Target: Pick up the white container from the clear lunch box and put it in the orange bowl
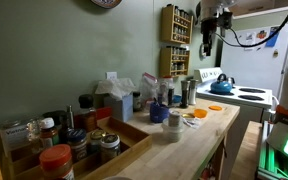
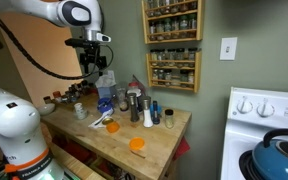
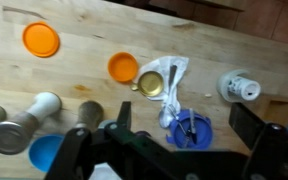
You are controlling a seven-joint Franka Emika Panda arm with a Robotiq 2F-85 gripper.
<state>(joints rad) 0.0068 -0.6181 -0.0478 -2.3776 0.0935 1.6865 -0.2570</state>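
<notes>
My gripper (image 3: 187,130) is open and empty, high above the wooden counter (image 3: 84,25); it shows in both exterior views (image 1: 206,45) (image 2: 91,62). A small white container (image 3: 242,87) lies on the counter, beyond my right finger in the wrist view. A crumpled white napkin (image 3: 176,70) with a spoon on it lies near the middle. The orange lid (image 3: 41,40) sits at the upper left and shows in an exterior view (image 2: 137,144). A smaller orange bowl (image 3: 123,68) sits beside a gold lid (image 3: 150,85).
A blue container (image 3: 189,128) with utensils lies right under the gripper. Metal shakers (image 3: 14,130) stand at the left. Jars and bottles crowd the back of the counter (image 2: 134,105). A spice rack (image 2: 172,45) hangs on the wall. A stove with a blue kettle (image 1: 220,85) stands beside the counter.
</notes>
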